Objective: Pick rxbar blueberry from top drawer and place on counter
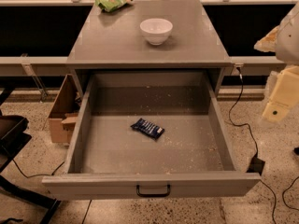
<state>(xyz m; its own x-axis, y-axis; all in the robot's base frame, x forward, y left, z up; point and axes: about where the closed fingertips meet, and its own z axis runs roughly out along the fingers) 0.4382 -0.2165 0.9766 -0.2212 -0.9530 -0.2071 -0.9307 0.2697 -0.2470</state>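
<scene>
The rxbar blueberry (pixel 147 128), a small dark navy wrapper with pale lettering, lies flat on the crumb-speckled floor of the top drawer (pixel 152 183), a little left of its middle. The drawer is pulled fully open, and its black pull handle (pixel 153 191) faces me. The counter (pixel 117 41) is the grey cabinet top behind the drawer. My gripper (pixel 280 99) shows as pale cream parts at the right edge of the view. It is outside the drawer, to the right of its side wall and well apart from the bar.
A white bowl (pixel 156 30) stands on the counter right of centre. A green snack bag (pixel 111 2) lies at its back left corner. A cardboard box (pixel 63 111) sits on the floor left of the cabinet. Black cables (pixel 243 120) run on the floor at right. A dark stand (pixel 11 134) is at far left.
</scene>
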